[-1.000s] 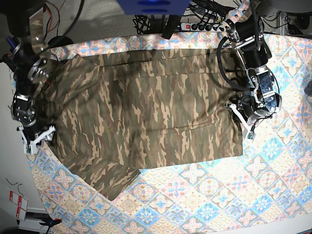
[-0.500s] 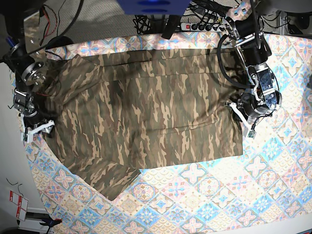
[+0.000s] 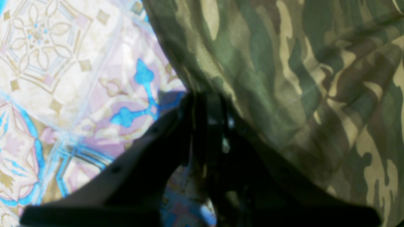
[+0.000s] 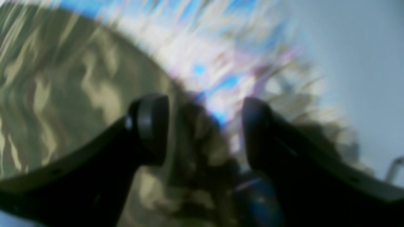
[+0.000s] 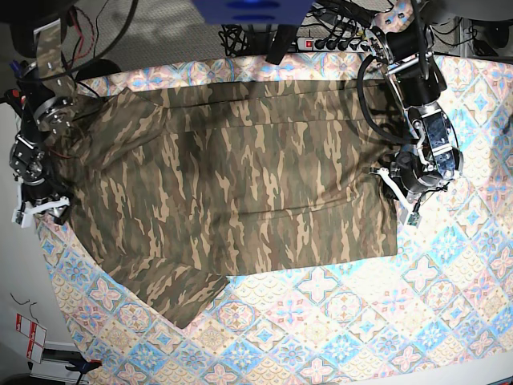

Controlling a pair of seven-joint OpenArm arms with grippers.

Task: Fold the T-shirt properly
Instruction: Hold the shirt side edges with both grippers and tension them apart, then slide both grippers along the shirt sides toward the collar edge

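Note:
The camouflage T-shirt (image 5: pixel 240 176) lies spread flat on the table, one sleeve pointing to the front right. My left gripper (image 5: pixel 394 192) is at the shirt's left edge. In the left wrist view it (image 3: pixel 205 107) is shut on that fabric edge (image 3: pixel 300 78), low on the cloth. My right gripper (image 5: pixel 36 210) is at the shirt's right edge, near the table's right side. In the blurred right wrist view its jaws (image 4: pixel 203 129) stand apart and hold nothing, with the shirt (image 4: pixel 63 94) under the left finger.
A pastel blue-pink tile-patterned cloth (image 5: pixel 361 321) covers the table under the shirt and shows in the left wrist view (image 3: pixel 63 63). A power strip (image 5: pixel 337 42) and cables lie beyond the right edge. The table's right edge runs just beyond the right gripper.
My right gripper has moved right and slightly back, toward the table's right edge, and the shirt's right side now reaches further right. The left gripper has stayed at the left edge.

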